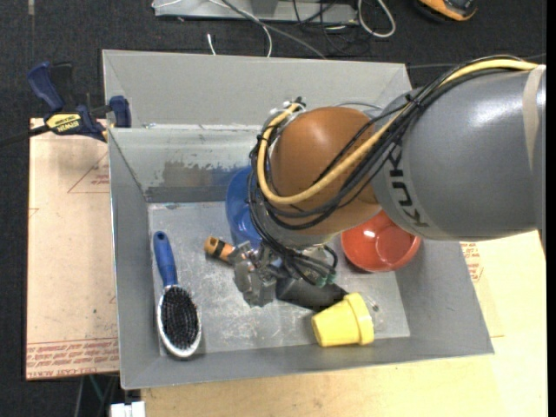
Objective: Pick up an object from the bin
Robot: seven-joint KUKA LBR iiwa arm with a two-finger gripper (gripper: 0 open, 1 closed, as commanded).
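1. We see the gripper (252, 281) low in the middle of the bin (130, 268), under the arm's orange cover (321, 159). We cannot tell whether it is wide or narrow, and nothing shows held in it.
2. Nearest to it are a small orange piece (219, 248) just to its left and a black thing (308, 295) just to its right, partly under the cables (300, 266). Either could be the thing to pick; we cannot say which.
3. We judge the orange piece to be light and stiff. A pinch across its short body should do, though so small a thing may skid on the metal floor.
4. The black thing is partly hidden and its shape is unclear, so we name no hold for it.
5. The yellow cup (343, 321) lies on its side near the front wall, just beside the black thing. It looks like light, hard plastic, smooth and tapered. We think it could roll or slip out of a squeeze, and would take it across the rim.
6. The red bowl (382, 246) sits to the right, partly under the arm. It looks stiff and light, best taken by its rim.
7. The brush (178, 315) lies at the left, well apart. We would take it by its stiff blue handle, not the bristled head.
8. A blue thing (239, 202) lies behind the gripper, mostly covered.
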